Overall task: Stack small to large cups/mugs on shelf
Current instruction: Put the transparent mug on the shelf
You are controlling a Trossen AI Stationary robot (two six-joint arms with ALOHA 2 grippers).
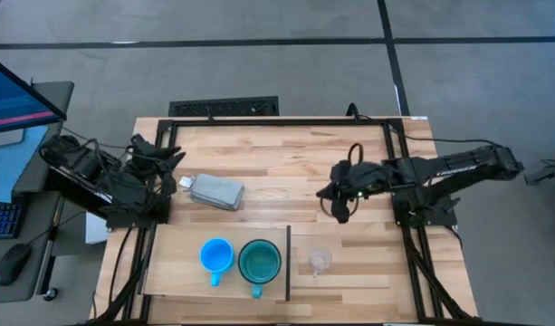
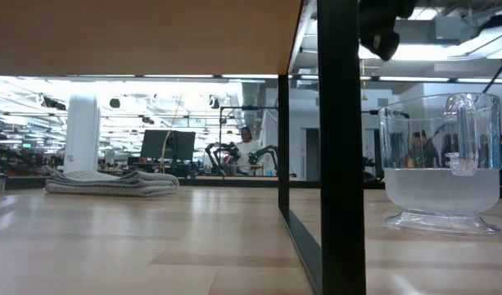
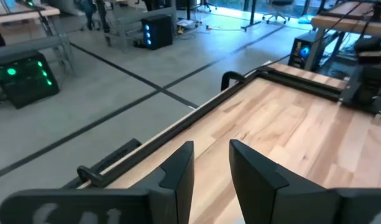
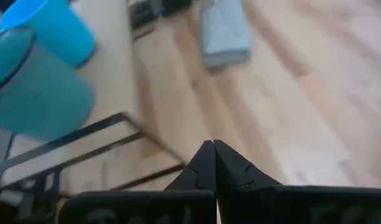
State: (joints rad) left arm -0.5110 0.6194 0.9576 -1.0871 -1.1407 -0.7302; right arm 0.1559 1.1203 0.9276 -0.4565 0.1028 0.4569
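Clear cup (image 1: 320,261): prob. light, thin-walled, slick, may crack; take by rim or handle. Transparent, footed, sits on tabletop (image 1: 349,163) just off shelf (image 1: 173,258) at 3 o'clock. Blue mug (image 1: 216,256), teal mug (image 1: 259,261) on shelf. Right gripper (image 1: 339,214) above cup's 12 o'clock, jaws closed, empty. Left gripper (image 3: 210,163) moving at tabletop's 9 o'clock, jaws apart.

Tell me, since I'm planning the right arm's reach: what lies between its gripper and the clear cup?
Only bare tabletop. In the high view the right gripper sits above the clear cup, with nothing between them.
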